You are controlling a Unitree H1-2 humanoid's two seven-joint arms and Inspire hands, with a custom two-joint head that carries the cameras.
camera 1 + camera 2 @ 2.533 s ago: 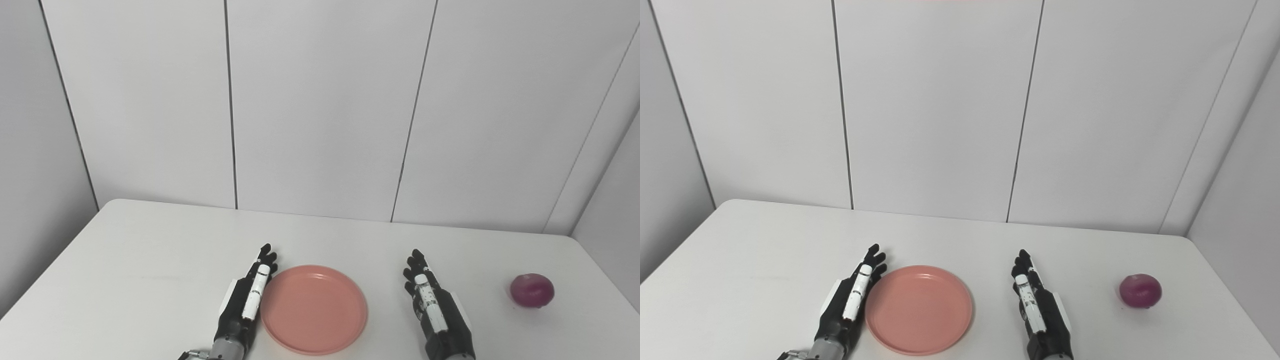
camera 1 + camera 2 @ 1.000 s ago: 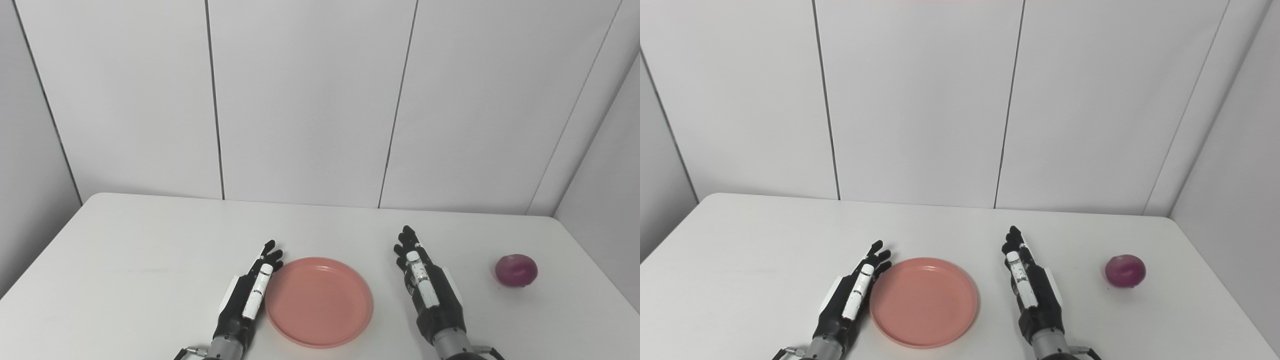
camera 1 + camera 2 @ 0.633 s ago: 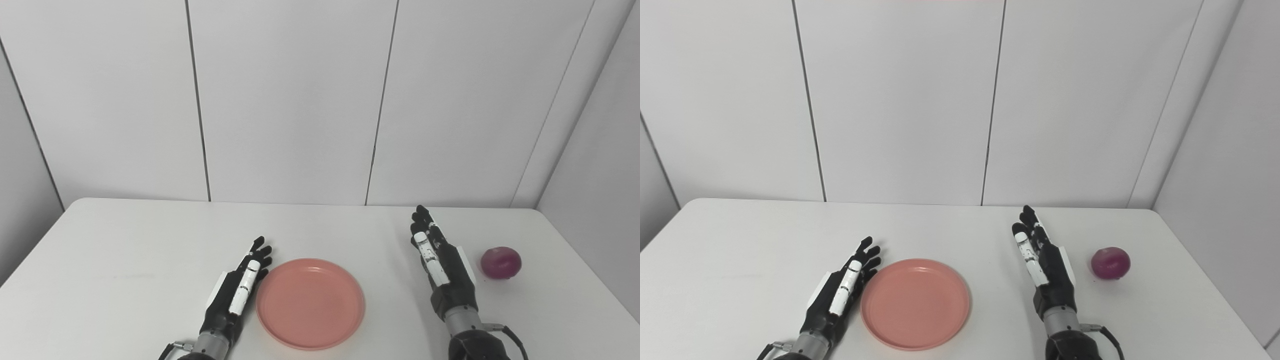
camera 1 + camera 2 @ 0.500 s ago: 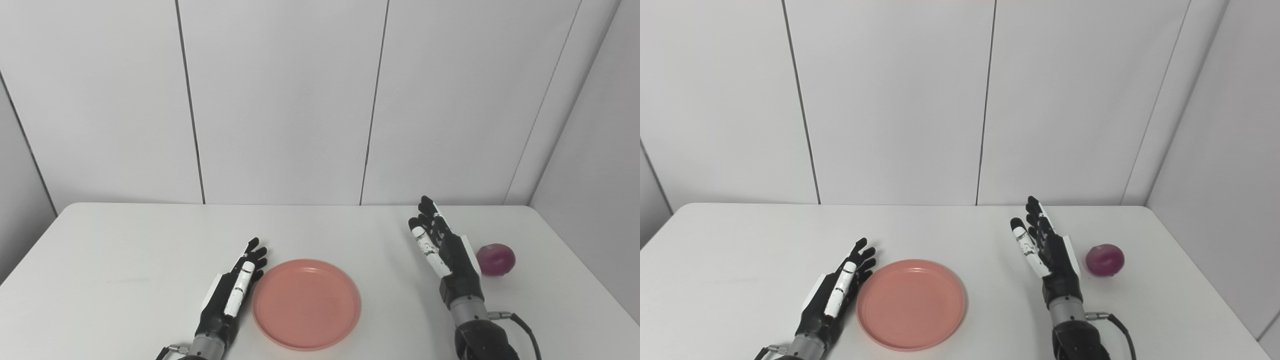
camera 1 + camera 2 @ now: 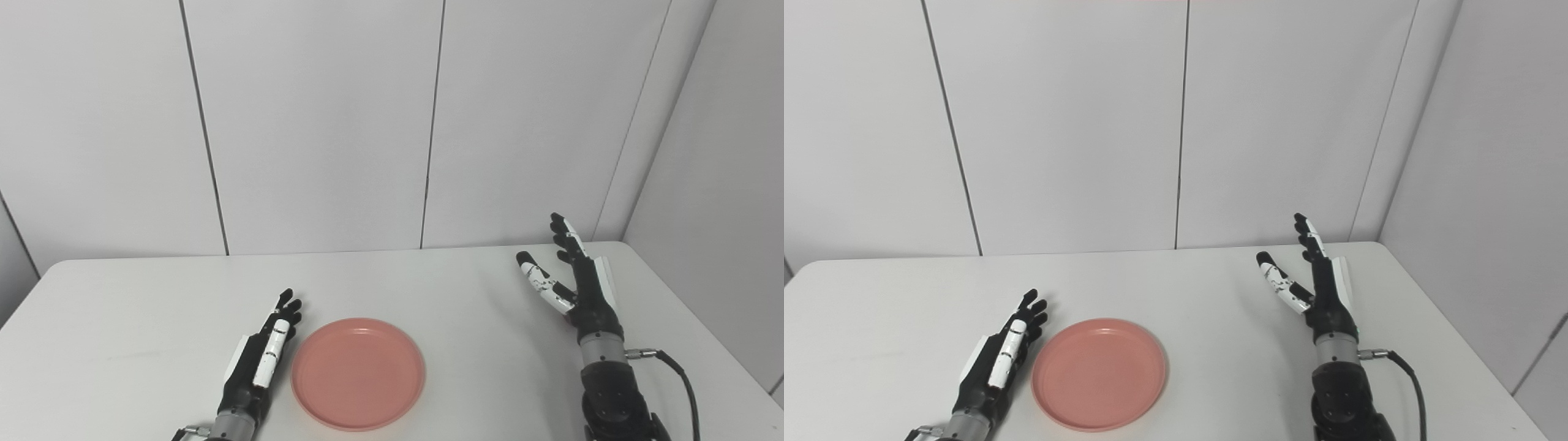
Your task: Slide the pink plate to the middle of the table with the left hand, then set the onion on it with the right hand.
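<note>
The pink plate (image 5: 358, 373) lies flat on the white table (image 5: 153, 318), near the front edge and a little left of the picture's middle. My left hand (image 5: 260, 361) rests on its side just left of the plate's rim, fingers straight, holding nothing. My right hand (image 5: 572, 282) is raised above the table's right part, fingers pointing up and thumb spread to the left, open and empty. No onion shows in either view; my right hand and forearm stand in front of that part of the table.
Grey wall panels close the back, and a side wall (image 5: 723, 184) stands along the table's right edge. A black cable (image 5: 677, 370) loops from my right wrist. The table's right corner (image 5: 618, 245) is just behind the raised hand.
The camera has turned right, shifting the picture left. My right hand has risen, moved right and away, and spread its thumb. The onion, seen before, is now out of sight. The left hand stays beside the plate.
</note>
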